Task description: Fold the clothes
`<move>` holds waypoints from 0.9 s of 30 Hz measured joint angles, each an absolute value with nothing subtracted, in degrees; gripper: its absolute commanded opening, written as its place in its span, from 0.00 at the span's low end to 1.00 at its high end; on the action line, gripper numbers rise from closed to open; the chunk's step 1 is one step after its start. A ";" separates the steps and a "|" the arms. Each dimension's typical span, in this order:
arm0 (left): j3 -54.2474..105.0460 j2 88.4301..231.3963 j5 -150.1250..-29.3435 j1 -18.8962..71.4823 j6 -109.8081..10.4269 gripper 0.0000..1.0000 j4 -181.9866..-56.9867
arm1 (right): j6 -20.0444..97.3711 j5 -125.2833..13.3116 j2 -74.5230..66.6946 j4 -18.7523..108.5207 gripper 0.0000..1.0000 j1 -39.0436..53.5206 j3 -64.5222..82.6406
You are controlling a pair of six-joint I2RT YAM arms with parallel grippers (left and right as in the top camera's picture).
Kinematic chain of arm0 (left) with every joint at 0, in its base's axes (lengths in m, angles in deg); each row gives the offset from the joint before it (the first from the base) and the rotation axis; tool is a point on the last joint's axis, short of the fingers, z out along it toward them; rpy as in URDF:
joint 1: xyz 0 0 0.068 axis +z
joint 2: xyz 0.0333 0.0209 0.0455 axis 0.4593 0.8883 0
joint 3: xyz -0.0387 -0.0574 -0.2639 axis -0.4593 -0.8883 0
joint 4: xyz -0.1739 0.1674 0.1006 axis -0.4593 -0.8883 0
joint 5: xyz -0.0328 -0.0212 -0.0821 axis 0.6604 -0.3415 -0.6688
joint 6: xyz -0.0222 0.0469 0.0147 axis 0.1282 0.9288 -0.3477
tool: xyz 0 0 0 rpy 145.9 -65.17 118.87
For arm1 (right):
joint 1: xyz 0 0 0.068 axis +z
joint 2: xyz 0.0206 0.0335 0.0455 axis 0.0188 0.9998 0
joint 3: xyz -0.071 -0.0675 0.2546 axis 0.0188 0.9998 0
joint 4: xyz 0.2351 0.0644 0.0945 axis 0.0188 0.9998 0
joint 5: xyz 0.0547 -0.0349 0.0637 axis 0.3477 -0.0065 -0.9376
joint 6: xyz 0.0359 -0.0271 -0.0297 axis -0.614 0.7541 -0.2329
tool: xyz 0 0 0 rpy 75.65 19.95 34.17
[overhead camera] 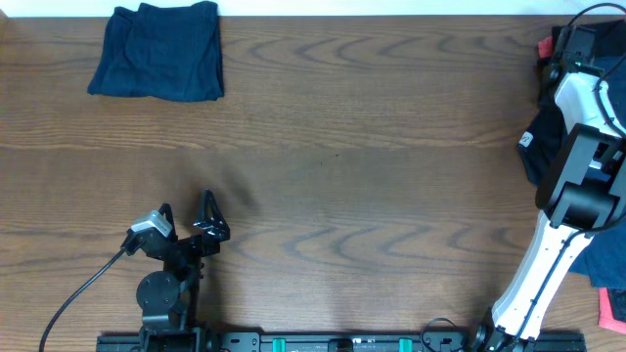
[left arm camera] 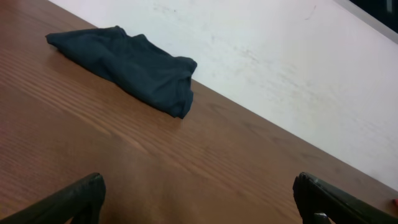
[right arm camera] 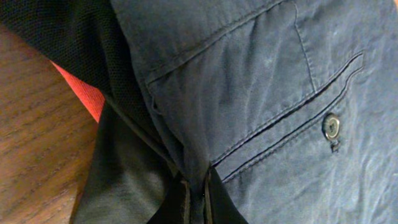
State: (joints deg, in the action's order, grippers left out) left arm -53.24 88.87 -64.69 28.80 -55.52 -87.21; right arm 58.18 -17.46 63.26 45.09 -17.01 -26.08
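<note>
Table [overhead camera: 372, 147]: dark brown wood, filling nearly the whole overhead view, its grain running from 9 o'clock to 3 o'clock in long wavy bands. Surface matt, with a faint sheen only. Far edge, at 12 o'clock: a pale white surface [left arm camera: 280, 62] meets the wood in a straight line and carries light scuff marks. A dark band [left arm camera: 379, 9] lies beyond it. Lighting even and soft, shadows weak.

Black left arm [overhead camera: 166, 266], black cable [overhead camera: 83, 293]; white-and-black right arm [overhead camera: 548, 249], possibly green-lit.
</note>
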 measured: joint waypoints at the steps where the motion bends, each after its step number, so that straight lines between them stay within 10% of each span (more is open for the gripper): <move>1: -53.24 88.87 -64.71 28.80 -55.49 0.98 -87.21 | 57.59 -17.83 63.18 45.29 0.01 -17.08 -26.10; 27: -53.24 88.87 -64.71 28.80 -55.52 0.98 -87.21 | 46.09 -26.58 51.61 54.21 0.01 -17.34 -26.08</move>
State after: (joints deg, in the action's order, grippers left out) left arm -53.24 88.87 -64.71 28.80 -55.52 -87.21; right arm 46.09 -26.58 51.61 54.21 -17.34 -26.08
